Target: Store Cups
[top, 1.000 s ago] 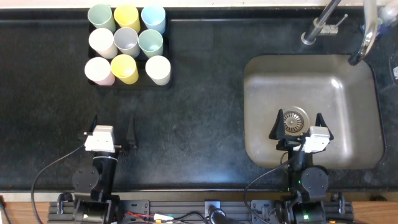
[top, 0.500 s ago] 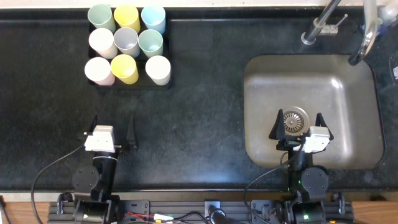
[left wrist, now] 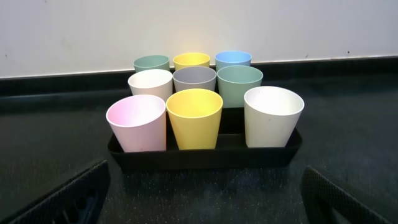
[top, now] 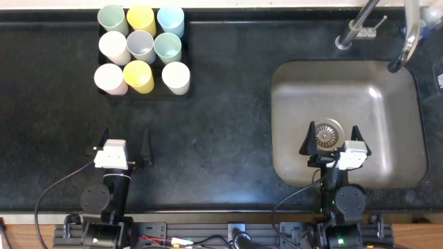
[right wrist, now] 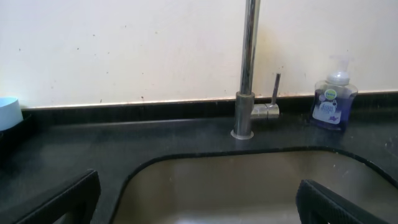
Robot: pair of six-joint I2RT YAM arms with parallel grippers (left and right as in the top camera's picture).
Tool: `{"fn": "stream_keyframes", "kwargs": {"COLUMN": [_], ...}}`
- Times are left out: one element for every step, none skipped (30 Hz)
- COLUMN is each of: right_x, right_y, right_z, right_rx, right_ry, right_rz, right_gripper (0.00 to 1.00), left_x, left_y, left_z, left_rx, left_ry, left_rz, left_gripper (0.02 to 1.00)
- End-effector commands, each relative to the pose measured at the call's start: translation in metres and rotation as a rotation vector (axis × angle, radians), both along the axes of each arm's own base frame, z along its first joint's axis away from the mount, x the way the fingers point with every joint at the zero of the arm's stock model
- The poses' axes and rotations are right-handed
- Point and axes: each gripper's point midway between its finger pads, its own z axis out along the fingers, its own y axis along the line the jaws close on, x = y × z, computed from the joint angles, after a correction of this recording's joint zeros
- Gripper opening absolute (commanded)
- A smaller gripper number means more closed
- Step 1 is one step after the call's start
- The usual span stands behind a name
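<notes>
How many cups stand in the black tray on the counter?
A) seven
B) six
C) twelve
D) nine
D: the black tray holds three rows of three cups, all upright, as the top view and the left wrist view both show.

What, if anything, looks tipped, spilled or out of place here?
Nothing stands out. The nine cups stand upright in three rows of three inside the black tray, none tipped or cracked. The left gripper and right gripper sit open, apart from them.
</notes>
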Motion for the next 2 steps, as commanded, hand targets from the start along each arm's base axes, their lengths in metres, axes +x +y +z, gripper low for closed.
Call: {"fn": "stream_keyframes", "kwargs": {"right_x": [0.0001, 0.0001], "right_y": [-0.0012, -0.0012], "right_z": [-0.0015, -0.0013], "right_rx": [-0.002, -0.002], "right_ry": [-0.009, -0.009], "right_rz": [-0.004, -0.004], "right_gripper": [0.996, 0.998], "left_x": [-0.0004, -0.0004], "left_y": [-0.0025, -0.0025], "left_z": [0.0, 0.0], "left_rx": [-0.008, -0.008], "left_ry": [-0.002, -0.002], "left_rz": [-0.013, -0.013], "left_gripper": [0.998, 0.998]}}
